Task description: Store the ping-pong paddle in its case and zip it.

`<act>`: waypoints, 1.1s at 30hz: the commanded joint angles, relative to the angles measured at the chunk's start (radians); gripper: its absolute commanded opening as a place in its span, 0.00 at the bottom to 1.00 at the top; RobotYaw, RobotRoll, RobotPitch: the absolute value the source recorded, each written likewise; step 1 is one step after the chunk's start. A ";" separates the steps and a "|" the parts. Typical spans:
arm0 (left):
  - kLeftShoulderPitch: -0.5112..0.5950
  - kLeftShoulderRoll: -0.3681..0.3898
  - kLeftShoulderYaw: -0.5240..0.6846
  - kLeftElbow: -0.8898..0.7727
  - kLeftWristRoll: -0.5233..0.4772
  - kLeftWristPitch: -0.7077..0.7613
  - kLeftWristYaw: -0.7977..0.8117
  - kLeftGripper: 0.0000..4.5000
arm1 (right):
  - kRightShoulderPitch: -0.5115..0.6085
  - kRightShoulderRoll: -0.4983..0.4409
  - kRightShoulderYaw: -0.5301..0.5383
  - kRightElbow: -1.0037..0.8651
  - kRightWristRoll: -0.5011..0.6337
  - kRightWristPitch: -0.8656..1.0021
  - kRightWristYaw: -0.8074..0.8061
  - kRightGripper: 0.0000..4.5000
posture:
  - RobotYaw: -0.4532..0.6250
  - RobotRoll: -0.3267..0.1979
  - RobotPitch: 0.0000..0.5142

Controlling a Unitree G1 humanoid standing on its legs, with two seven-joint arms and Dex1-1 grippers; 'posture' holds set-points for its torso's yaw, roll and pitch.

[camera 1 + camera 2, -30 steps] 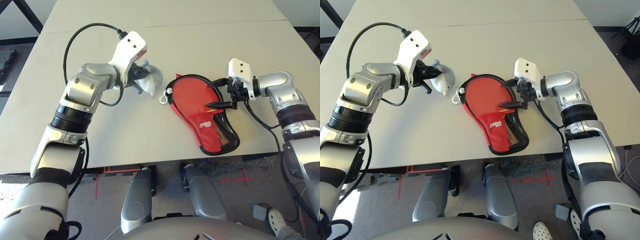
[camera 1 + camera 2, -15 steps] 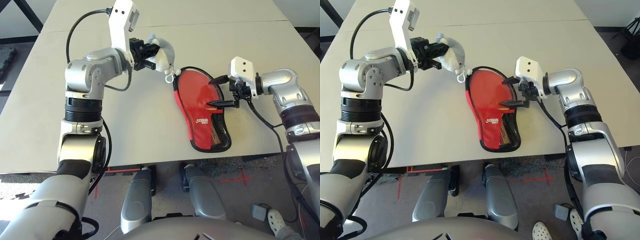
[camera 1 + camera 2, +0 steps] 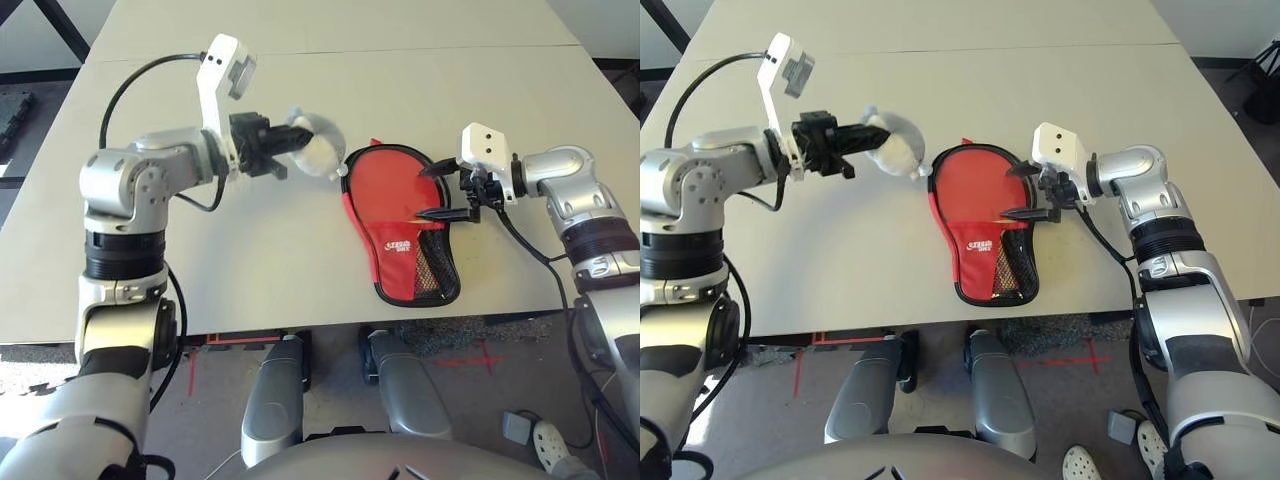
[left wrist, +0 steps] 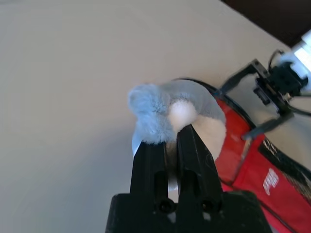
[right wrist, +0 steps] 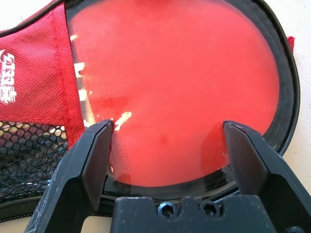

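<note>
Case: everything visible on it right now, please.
The case is a paddle-shaped red pouch with black piping, a white logo and a black mesh pocket. It lies flat on the table, near the edge by the robot. The red paddle face shows through a glossy clear window. The right gripper stands open over its rim; contact unclear.

Bright, even light; shiny glare patches on paddle (image 5: 170,87); soft shadow nr plush (image 4: 182,114), its surroundings slightly blurry.

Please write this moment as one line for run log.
left gripper: shut, plush toy at fingertips | right gripper: open over case | paddle: inside case
</note>
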 commanded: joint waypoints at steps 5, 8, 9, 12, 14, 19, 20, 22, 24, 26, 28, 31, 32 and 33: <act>-0.166 -0.110 0.074 0.264 0.111 -0.320 0.190 0.00 | 0.109 0.010 0.129 0.050 -0.118 -0.002 0.027 1.00 | 0.49 0.62 0.47; -0.209 -0.129 0.074 0.363 0.136 -0.403 0.204 0.00 | 0.115 0.009 0.129 0.041 -0.117 0.004 0.031 1.00 | 0.48 0.62 0.47; -0.225 -0.133 0.073 0.400 0.146 -0.430 0.207 0.00 | 0.120 0.008 0.130 0.035 -0.116 0.006 0.032 1.00 | 0.48 0.62 0.48; -0.279 -0.156 0.072 0.520 0.168 -0.513 0.216 0.00 | 0.138 0.004 0.132 0.011 -0.114 0.015 0.036 1.00 | 0.47 0.62 0.48; -0.310 -0.174 0.061 0.587 0.182 -0.559 0.210 0.00 | 0.146 0.001 0.133 0.000 -0.113 0.019 0.037 1.00 | 0.47 0.62 0.48; -0.387 -0.228 0.042 0.766 0.225 -0.694 0.198 0.00 | 0.154 -0.005 0.135 -0.011 -0.114 0.025 0.035 1.00 | 0.47 0.62 0.48; -0.402 -0.239 0.041 0.802 0.234 -0.724 0.200 0.00 | 0.153 -0.005 0.135 -0.012 -0.114 0.026 0.035 1.00 | 0.46 0.62 0.48; -0.445 -0.275 0.046 0.894 0.250 -0.801 0.216 0.00 | 0.155 -0.005 0.136 -0.016 -0.114 0.029 0.035 1.00 | 0.46 0.62 0.49; -0.491 -0.314 0.050 0.987 0.264 -0.882 0.236 0.00 | 0.157 -0.005 0.138 -0.022 -0.115 0.031 0.034 1.00 | 0.46 0.62 0.49; -0.526 -0.343 0.055 1.061 0.279 -0.950 0.256 0.00 | 0.160 -0.004 0.140 -0.028 -0.115 0.035 0.033 1.00 | 0.46 0.62 0.49; -0.557 -0.369 0.061 1.122 0.290 -1.007 0.281 0.00 | 0.163 -0.003 0.141 -0.035 -0.115 0.038 0.031 1.00 | 0.45 0.62 0.49; -0.595 -0.407 0.073 1.186 0.300 -1.079 0.329 0.00 | 0.170 -0.003 0.142 -0.047 -0.114 0.044 0.030 1.00 | 0.44 0.62 0.49; -0.606 -0.421 0.075 1.202 0.305 -1.099 0.341 0.00 | 0.174 -0.003 0.143 -0.052 -0.113 0.046 0.029 1.00 | 0.43 0.62 0.49; -0.620 -0.443 0.080 1.218 0.306 -1.116 0.355 0.00 | 0.179 -0.004 0.142 -0.058 -0.112 0.049 0.028 1.00 | 0.43 0.62 0.49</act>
